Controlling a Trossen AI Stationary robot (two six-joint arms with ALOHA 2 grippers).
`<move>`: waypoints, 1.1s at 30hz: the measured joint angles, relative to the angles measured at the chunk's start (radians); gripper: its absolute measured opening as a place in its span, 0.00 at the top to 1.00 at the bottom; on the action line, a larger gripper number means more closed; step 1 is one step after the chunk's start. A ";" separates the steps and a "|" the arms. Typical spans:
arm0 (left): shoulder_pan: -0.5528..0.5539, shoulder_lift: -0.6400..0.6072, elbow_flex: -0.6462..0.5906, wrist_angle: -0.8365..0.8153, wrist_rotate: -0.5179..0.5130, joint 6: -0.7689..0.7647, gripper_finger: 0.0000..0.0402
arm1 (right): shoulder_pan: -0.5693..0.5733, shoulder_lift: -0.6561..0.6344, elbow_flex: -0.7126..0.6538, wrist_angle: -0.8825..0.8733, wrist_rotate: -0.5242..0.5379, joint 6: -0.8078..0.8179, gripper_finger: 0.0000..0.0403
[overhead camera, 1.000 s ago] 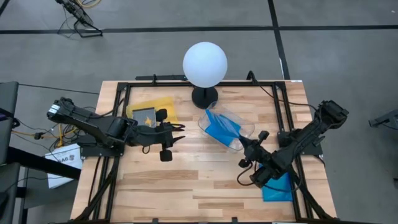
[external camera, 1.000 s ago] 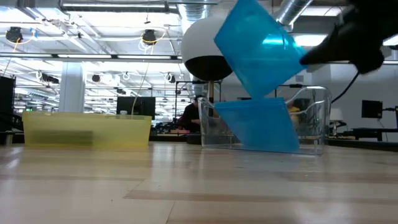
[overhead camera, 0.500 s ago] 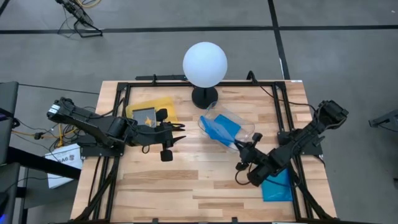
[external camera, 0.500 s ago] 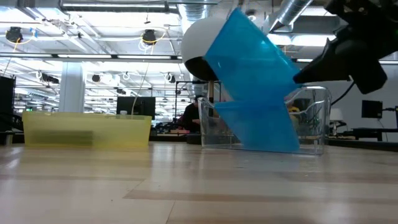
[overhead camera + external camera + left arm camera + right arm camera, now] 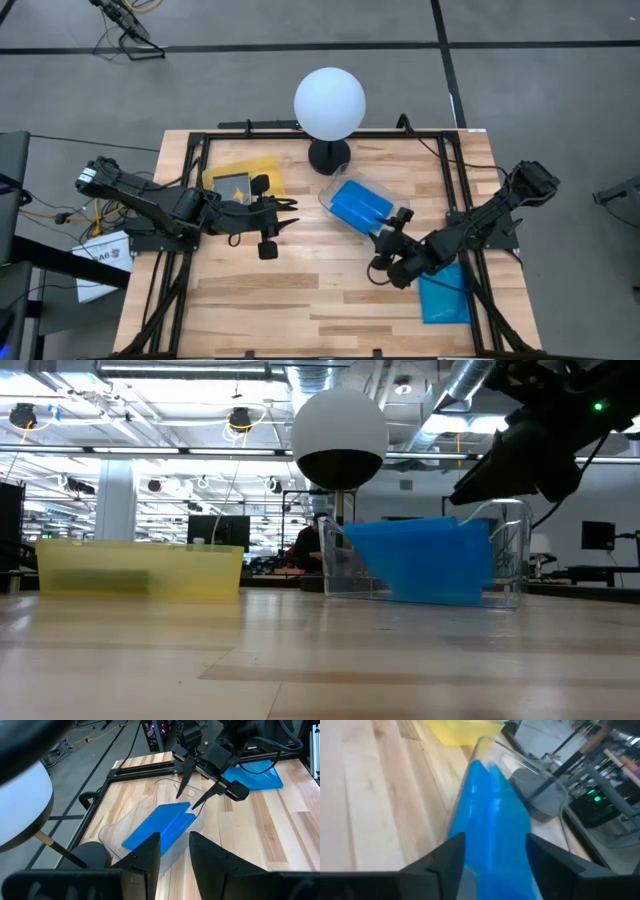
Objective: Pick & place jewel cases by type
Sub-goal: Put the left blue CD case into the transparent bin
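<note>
wood table [image 5: 300, 300] | grey floor | right gripper [image 5: 388, 224] jaws spread, empty | left gripper [image 5: 287, 211] jaws parted, empty

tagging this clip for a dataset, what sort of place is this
Most likely a robotics lab or open workshop, not a home. Two dark robot arms work a wooden table edged by a black metal frame; the low view shows exposed ceiling ducts, strip lighting and desks with monitors behind the table.

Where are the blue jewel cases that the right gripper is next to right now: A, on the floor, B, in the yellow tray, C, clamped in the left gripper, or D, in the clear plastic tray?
D: the blue jewel cases lie inside the clear plastic tray, with the open right gripper just beside its edge.
</note>
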 joint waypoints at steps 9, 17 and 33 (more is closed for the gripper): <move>0.000 0.000 0.000 -0.004 0.008 -0.001 0.76 | 0.000 0.003 0.086 -0.003 -0.089 -0.010 0.38; 0.000 0.000 0.000 -0.028 0.015 -0.037 0.76 | 0.007 0.003 0.211 -0.049 -0.124 0.000 0.40; 0.002 0.000 0.000 -0.045 0.000 -0.038 0.76 | -0.235 0.002 0.456 -0.646 -0.663 0.206 0.59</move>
